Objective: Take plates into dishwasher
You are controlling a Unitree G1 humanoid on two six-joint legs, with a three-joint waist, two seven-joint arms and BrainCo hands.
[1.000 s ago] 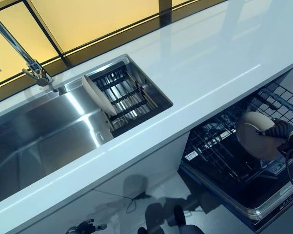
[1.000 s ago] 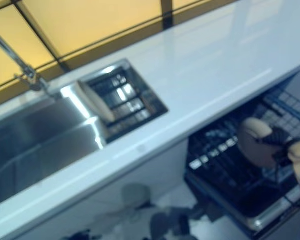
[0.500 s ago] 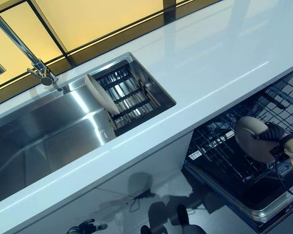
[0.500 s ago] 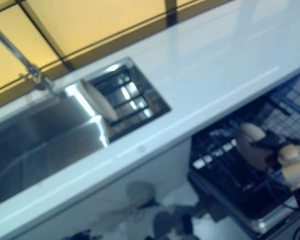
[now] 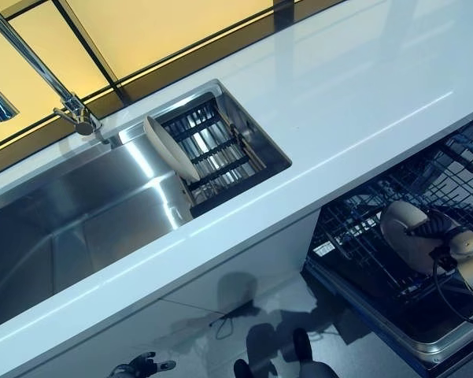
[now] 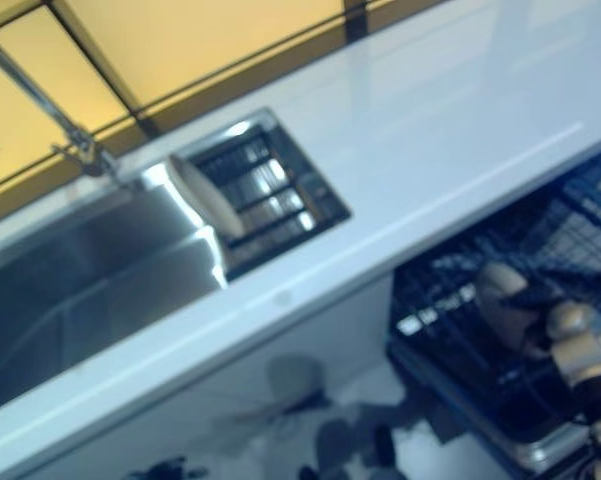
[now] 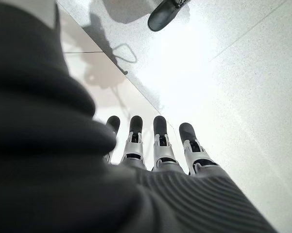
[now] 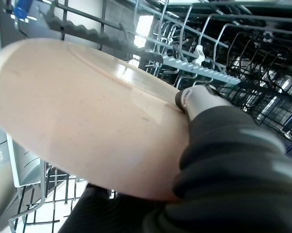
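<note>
My right hand (image 5: 439, 229) is shut on a beige plate (image 5: 405, 234), holding it tilted over the open dishwasher's wire rack (image 5: 370, 228) below the counter at the right. In the right wrist view the plate (image 8: 87, 116) fills most of the picture, with my thumb (image 8: 197, 97) pressed on its face and the rack's tines (image 8: 194, 53) just behind. A second beige plate (image 5: 170, 148) stands on edge in the dark drainer rack (image 5: 216, 150) inside the sink. My left hand (image 5: 138, 366) hangs low near the floor, fingers (image 7: 160, 141) straight.
A white countertop (image 5: 330, 94) runs across the view above the dishwasher. The steel sink (image 5: 71, 213) with its tap (image 5: 71, 110) lies at the left. A yellow-lit window (image 5: 157, 31) runs behind. My own dark foot (image 7: 166, 13) stands on the pale floor.
The camera has shifted, moving the whole scene right. My right hand has lowered the plate and brought it closer to the dishwasher rack.
</note>
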